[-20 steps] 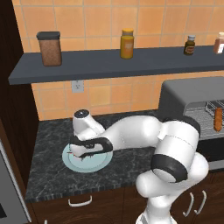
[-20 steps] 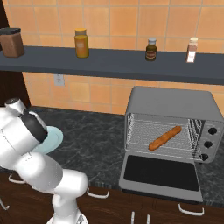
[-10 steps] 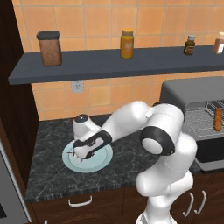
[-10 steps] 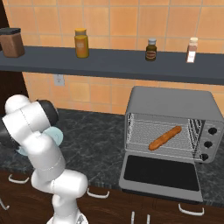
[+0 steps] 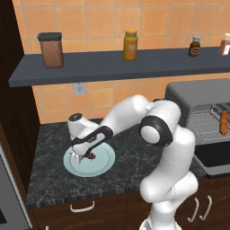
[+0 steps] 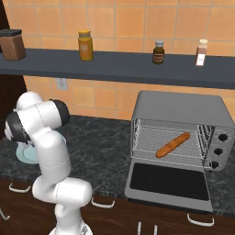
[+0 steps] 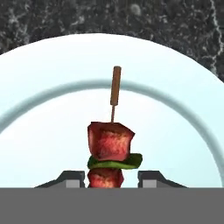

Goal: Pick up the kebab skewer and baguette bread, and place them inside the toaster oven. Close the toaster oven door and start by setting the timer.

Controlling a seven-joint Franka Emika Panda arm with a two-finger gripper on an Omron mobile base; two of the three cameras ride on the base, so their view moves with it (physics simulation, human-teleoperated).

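Note:
The kebab skewer (image 7: 109,142) lies on the pale blue plate (image 7: 43,87), with red meat chunks, a green slice and its bare stick pointing away. My gripper (image 7: 111,177) is down over the plate (image 5: 101,164), its fingertips (image 7: 74,177) standing close on either side of the nearest chunk. Whether they press on it I cannot tell. From the left base camera the gripper (image 5: 83,156) hides most of the skewer (image 5: 91,156). The baguette bread (image 6: 172,144) lies on the rack inside the toaster oven (image 6: 183,108). The toaster oven door (image 6: 167,181) hangs open, flat toward the front.
A dark shelf (image 6: 119,69) above the counter carries jars and bottles. A dark cabinet wall (image 5: 11,112) stands just left of the plate. Speckled black counter (image 6: 101,142) stretches between the plate (image 6: 25,156) and the oven.
The arm's elbow has swung over while the hand stayed low over the plate. The fingers have drawn in from wide apart to close around the skewer.

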